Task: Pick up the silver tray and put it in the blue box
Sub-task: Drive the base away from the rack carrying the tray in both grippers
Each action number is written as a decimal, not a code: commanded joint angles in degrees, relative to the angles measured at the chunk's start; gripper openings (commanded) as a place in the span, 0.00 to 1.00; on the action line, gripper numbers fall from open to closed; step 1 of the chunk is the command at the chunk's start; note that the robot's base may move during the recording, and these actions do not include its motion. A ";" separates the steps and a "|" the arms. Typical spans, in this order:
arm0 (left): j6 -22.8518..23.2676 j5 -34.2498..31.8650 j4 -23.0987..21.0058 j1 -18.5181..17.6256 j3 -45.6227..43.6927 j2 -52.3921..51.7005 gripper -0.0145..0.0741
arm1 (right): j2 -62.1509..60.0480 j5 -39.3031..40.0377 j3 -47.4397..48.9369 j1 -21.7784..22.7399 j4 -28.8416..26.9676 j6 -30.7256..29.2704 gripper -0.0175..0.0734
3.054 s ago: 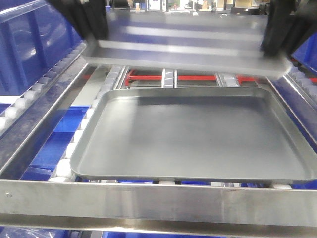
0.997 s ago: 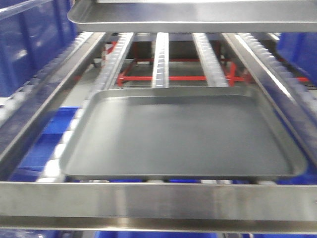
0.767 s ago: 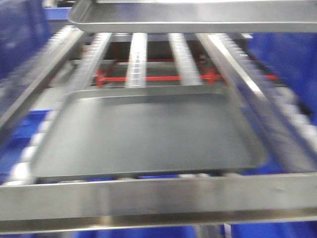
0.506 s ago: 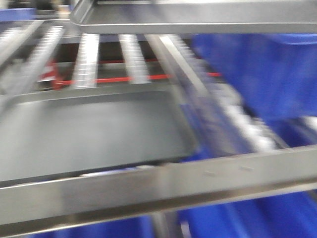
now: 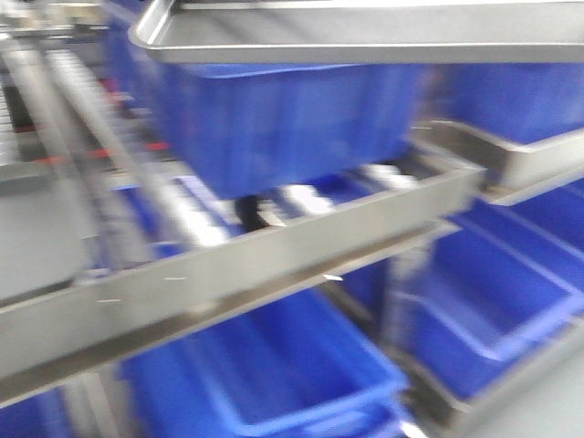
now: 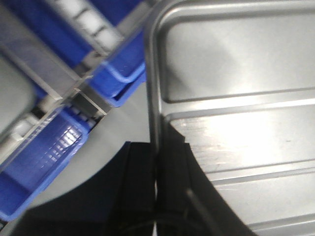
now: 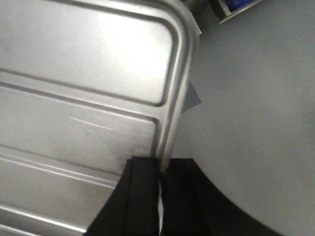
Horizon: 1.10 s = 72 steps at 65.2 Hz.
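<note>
**Operator:** State the position of the silver tray (image 5: pixel 365 41).

**Technician:** It is lifted clear of the rack and runs level across the top of the front view. Its ridged base faces both wrist cameras.

**Operator:** State the condition of each pincer.

**Technician:** The left pincer (image 6: pixel 156 147) is clamped on the tray's left rim, one finger inside the rim and one outside. The right pincer (image 7: pixel 160 164) is clamped on the opposite rim in the same way.

**Operator:** Locate the blue box (image 5: pixel 274 128).

**Technician:** It sits on the rack, just below the tray's near edge in the front view. The front view is blurred, and it cannot be told whether the tray is over the box's opening. A steel rail (image 5: pixel 274 265) crosses diagonally in front of the box. Lower blue crates (image 5: pixel 274 383) sit beneath that rail. Grey floor (image 7: pixel 256 123) shows beyond the tray's right rim.
</note>
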<state>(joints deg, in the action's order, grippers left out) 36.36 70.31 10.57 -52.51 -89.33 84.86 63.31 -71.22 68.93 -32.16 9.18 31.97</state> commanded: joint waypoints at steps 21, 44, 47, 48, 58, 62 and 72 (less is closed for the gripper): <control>-1.42 2.61 2.10 -0.55 -1.73 -1.82 0.05 | -1.31 1.04 1.83 -0.04 3.26 -1.58 0.25; -1.42 2.61 2.10 -0.55 -1.73 -1.82 0.05 | -1.31 1.04 1.83 -0.04 3.26 -1.58 0.25; -1.42 2.61 2.10 -0.55 -1.73 -1.82 0.05 | -1.31 0.99 1.83 -0.04 3.26 -1.58 0.25; -1.42 2.61 2.10 -0.55 -1.73 -1.82 0.05 | -1.31 0.99 1.83 -0.04 3.26 -1.58 0.25; -1.42 2.61 2.10 -0.55 -1.73 -1.82 0.05 | -1.31 0.98 1.83 -0.04 3.26 -1.58 0.25; -1.42 2.61 2.10 -0.55 -1.73 -1.82 0.05 | -1.31 0.98 1.83 -0.04 3.26 -1.58 0.25; -1.42 2.61 2.10 -0.55 -1.73 -1.82 0.05 | -1.31 0.98 1.83 -0.04 3.26 -1.58 0.25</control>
<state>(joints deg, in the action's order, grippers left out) 36.36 70.22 10.49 -52.64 -89.33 84.86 63.21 -71.69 68.93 -32.16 9.18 32.08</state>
